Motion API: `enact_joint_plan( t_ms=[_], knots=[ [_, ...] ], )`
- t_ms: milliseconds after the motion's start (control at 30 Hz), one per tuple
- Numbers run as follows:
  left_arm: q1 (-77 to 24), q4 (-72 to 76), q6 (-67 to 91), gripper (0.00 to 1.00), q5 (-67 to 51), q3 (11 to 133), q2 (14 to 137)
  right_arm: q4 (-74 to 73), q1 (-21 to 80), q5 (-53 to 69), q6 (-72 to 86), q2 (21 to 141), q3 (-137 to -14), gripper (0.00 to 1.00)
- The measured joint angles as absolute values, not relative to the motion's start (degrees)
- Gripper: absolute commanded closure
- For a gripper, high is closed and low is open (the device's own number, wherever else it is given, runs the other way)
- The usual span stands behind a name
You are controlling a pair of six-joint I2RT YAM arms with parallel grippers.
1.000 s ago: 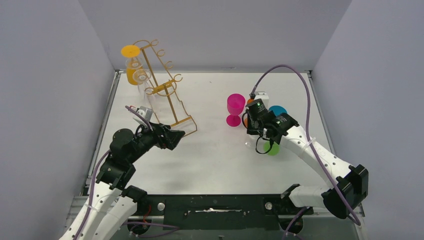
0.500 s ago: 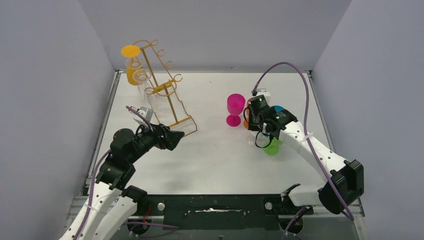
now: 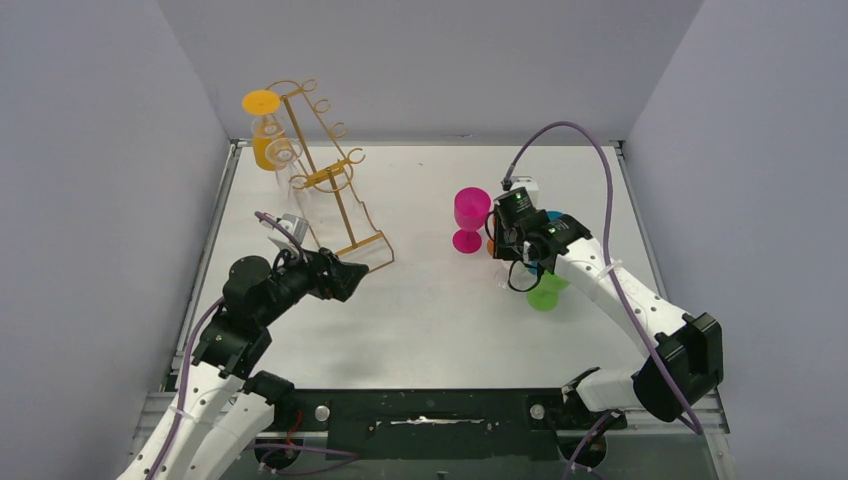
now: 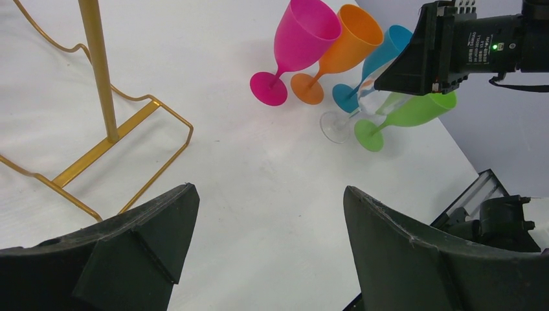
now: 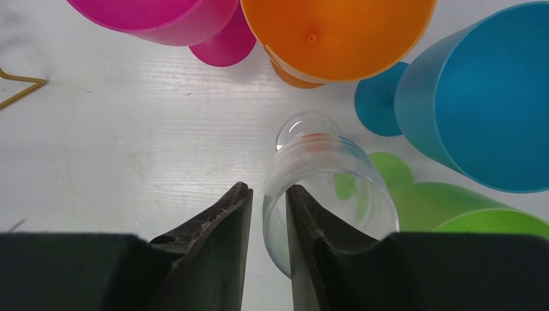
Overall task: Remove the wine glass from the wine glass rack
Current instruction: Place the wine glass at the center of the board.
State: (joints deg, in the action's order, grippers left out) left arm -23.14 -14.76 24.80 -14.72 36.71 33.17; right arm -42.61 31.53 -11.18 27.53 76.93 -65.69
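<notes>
The gold wire wine glass rack [image 3: 322, 172] stands at the back left; its post and base show in the left wrist view [image 4: 97, 65]. A yellow wine glass [image 3: 262, 128] and a clear one [image 3: 286, 160] hang upside down from its arms. My left gripper [image 3: 352, 272] is open and empty over bare table beside the rack's base, as its wrist view [image 4: 268, 189] shows. My right gripper [image 5: 268, 191] is opening at the rim of another clear wine glass [image 5: 330, 188], one finger inside the bowl. That glass stands on its foot among the coloured glasses.
Pink [image 3: 470, 215], orange [image 4: 343, 48], blue [image 4: 382, 55] and green [image 3: 545, 293] wine glasses stand close together around the clear glass at the right. Grey walls enclose the table on three sides. The table's right edge [image 4: 479, 188] lies right of the glasses in the left wrist view.
My right gripper has moved a little toward the back of the table, in among the coloured glasses. The left arm has barely moved.
</notes>
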Motion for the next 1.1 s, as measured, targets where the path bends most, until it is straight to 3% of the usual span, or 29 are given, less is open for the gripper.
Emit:
enact_joint_plan(
  t_ms=[533,1100],
  knots=[
    [-23.14,-17.02,24.10,0.17,-12.73,37.67,34.37,-43.38,31.53,-11.79,26.96,76.93,-67.40,0.60],
    [-23.14,-20.38,24.05,0.17,-5.67,37.76,35.99,-43.72,31.53,-12.80,26.79,75.83,-68.90,0.57]
  ],
)
